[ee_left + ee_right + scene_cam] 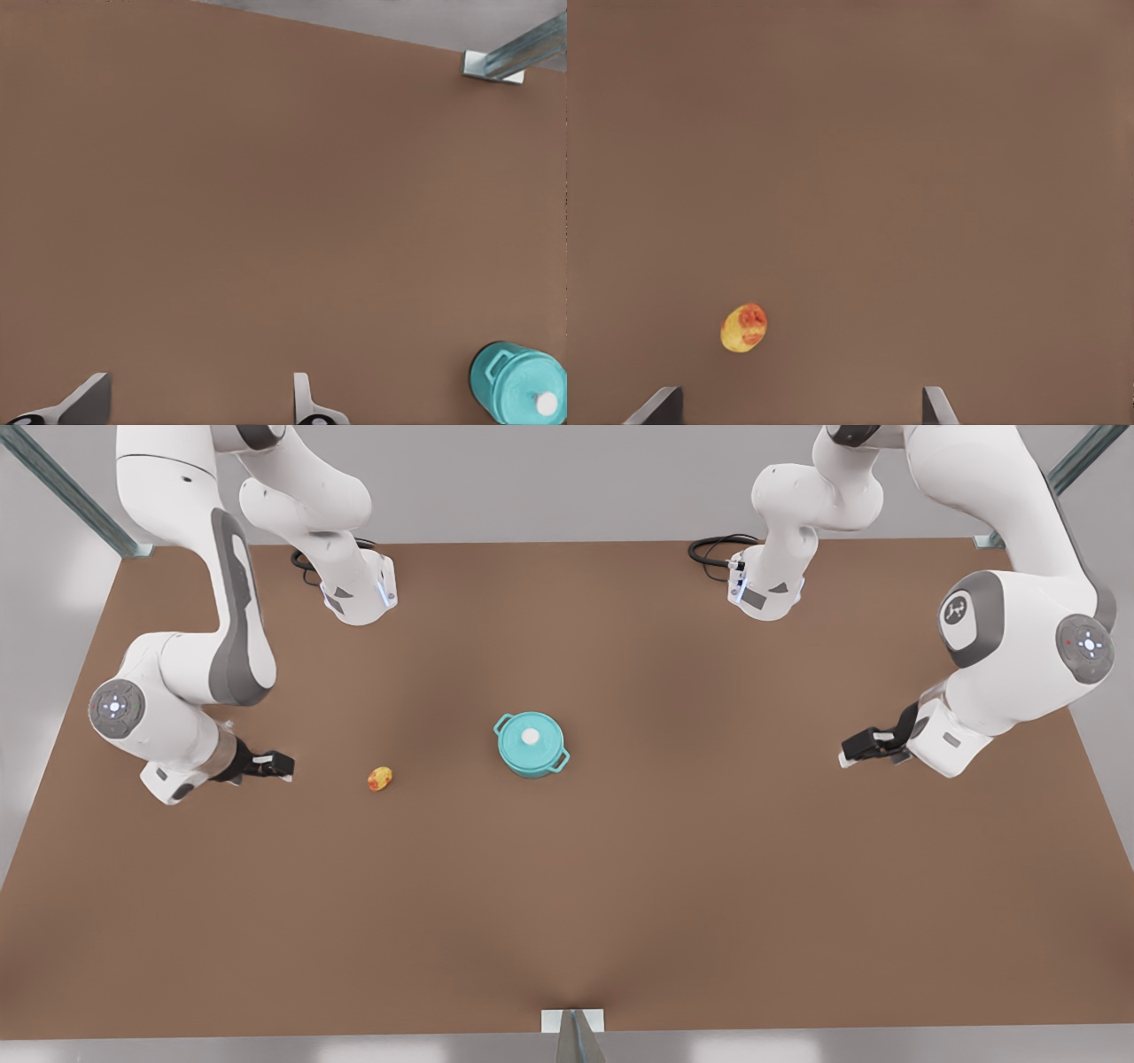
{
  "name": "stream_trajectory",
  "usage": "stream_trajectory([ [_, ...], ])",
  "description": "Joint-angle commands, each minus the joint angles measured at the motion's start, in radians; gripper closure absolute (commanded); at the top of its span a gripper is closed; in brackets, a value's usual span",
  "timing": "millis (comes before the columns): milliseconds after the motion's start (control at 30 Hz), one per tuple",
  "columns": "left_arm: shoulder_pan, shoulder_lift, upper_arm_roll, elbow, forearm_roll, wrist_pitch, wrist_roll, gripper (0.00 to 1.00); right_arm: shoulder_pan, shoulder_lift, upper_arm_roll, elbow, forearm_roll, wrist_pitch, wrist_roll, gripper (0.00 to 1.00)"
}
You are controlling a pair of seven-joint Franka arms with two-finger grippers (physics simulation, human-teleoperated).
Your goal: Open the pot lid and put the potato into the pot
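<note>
Sitting near the middle of the brown surface [620, 921], the pot [532, 746] is closed, with the pot lid [530, 736] flat on top and its small white knob at the centre; one loop handle points toward the far left of the front view and the other toward the near right. The potato [380, 779] lies on the bare surface toward the front view's left of the pot, well apart from it. The right gripper [276, 764], on the arm at the front view's left, hovers well above the surface to the left of the potato without touching it; in the right wrist view its fingers [658, 408] stand wide apart with nothing between them, and the potato [744, 328] lies just ahead of them. The left gripper [852, 748], on the arm at the front view's right, hangs well apart from the pot; in the left wrist view its fingers [306, 403] are likewise spread and empty, with the pot [521, 382] off to one side. Black cables [716, 549] coil by the arm bases at the far edge.
</note>
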Motion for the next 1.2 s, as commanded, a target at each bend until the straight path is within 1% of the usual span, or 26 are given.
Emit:
stream_trajectory([
  [0, 0.001, -0.001, 0.000, 0.000, -0.003, 0.045, -0.035, 0.00, -0.002, 0.000, -0.002, 0.003, 0.003, 0.194, 0.008, 0.00],
  [100, -0.010, 0.020, -0.018, 0.003, 0.003, 0.045, -0.044, 0.00, -0.002, 0.000, -0.002, 0.004, 0.003, 0.189, 0.008, 0.00],
  [133, -0.045, 0.036, -0.020, -0.005, 0.014, 0.045, -0.042, 0.00, -0.002, 0.001, -0.003, 0.006, 0.004, 0.188, 0.013, 0.00],
  [167, -0.115, 0.045, -0.024, -0.005, 0.049, 0.045, -0.047, 0.00, 0.001, 0.001, -0.003, 0.018, 0.009, 0.157, 0.074, 0.00],
  [200, -0.192, 0.060, -0.026, -0.002, 0.072, 0.049, -0.134, 0.00, 0.008, 0.001, 0.006, 0.041, 0.010, 0.128, 0.209, 0.00],
  [233, -0.321, 0.091, -0.050, 0.006, 0.077, 0.058, -0.297, 0.00, 0.068, 0.001, 0.026, 0.043, 0.013, 0.126, 0.424, 0.00],
  [267, -0.402, 0.163, -0.057, 0.078, 0.069, 0.063, -0.446, 0.00, 0.146, 0.003, 0.026, 0.043, 0.004, 0.128, 0.706, 0.00],
  [300, -0.458, 0.226, -0.095, 0.124, 0.071, 0.087, -0.578, 0.00, 0.208, 0.012, 0.027, 0.047, 0.003, 0.129, 0.872, 0.00],
  [367, -0.556, 0.278, -0.110, 0.112, 0.095, 0.141, -0.645, 0.00, 0.254, 0.032, 0.027, 0.059, 0.003, 0.129, 0.915, 0.00],
  [400, -0.608, 0.290, -0.112, 0.084, 0.158, 0.201, -0.746, 0.00, 0.264, 0.038, 0.029, 0.061, 0.003, 0.129, 0.924, 0.00],
  [467, -0.677, 0.358, -0.112, 0.040, 0.170, 0.337, -0.934, 0.00, 0.263, 0.052, 0.026, 0.058, -0.016, 0.128, 0.932, 0.00],
  [567, -0.692, 0.410, -0.113, 0.054, 0.170, 0.390, -1.027, 0.00, 0.241, 0.067, 0.015, -0.045, -0.017, 0.162, 0.932, 0.00],
  [633, -0.715, 0.478, -0.112, 0.089, 0.172, 0.439, -1.098, 0.00, 0.241, 0.061, 0.017, -0.118, -0.017, 0.202, 0.960, 0.00],
  [700, -0.732, 0.485, -0.112, 0.089, 0.173, 0.442, -1.099, 0.00, 0.245, 0.055, 0.018, -0.217, -0.016, 0.309, 0.970, 0.00],
  [767, -0.763, 0.498, -0.112, 0.077, 0.201, 0.466, -1.112, 0.00, 0.241, 0.064, 0.017, -0.215, -0.008, 0.318, 1.018, 0.00],
  [800, -0.774, 0.508, -0.112, 0.043, 0.204, 0.538, -1.150, 0.00, 0.241, 0.066, 0.017, -0.221, -0.005, 0.341, 1.027, 0.00],
  [900, -0.783, 0.508, -0.112, 0.037, 0.206, 0.548, -1.158, 0.00, 0.225, 0.084, 0.017, -0.307, 0.003, 0.485, 1.036, 0.00],
  [967, -0.786, 0.510, -0.112, 0.038, 0.206, 0.549, -1.158, 0.00, 0.225, 0.102, 0.015, -0.326, 0.003, 0.522, 1.036, 0.00],
  [1067, -0.794, 0.522, -0.112, 0.054, 0.206, 0.558, -1.176, 0.00, 0.225, 0.138, 0.015, -0.375, 0.003, 0.634, 1.036, 0.00],
  [1167, -0.794, 0.527, -0.112, 0.055, 0.207, 0.578, -1.178, 0.00, 0.221, 0.165, 0.015, -0.385, 0.003, 0.672, 1.036, 0.00],
])
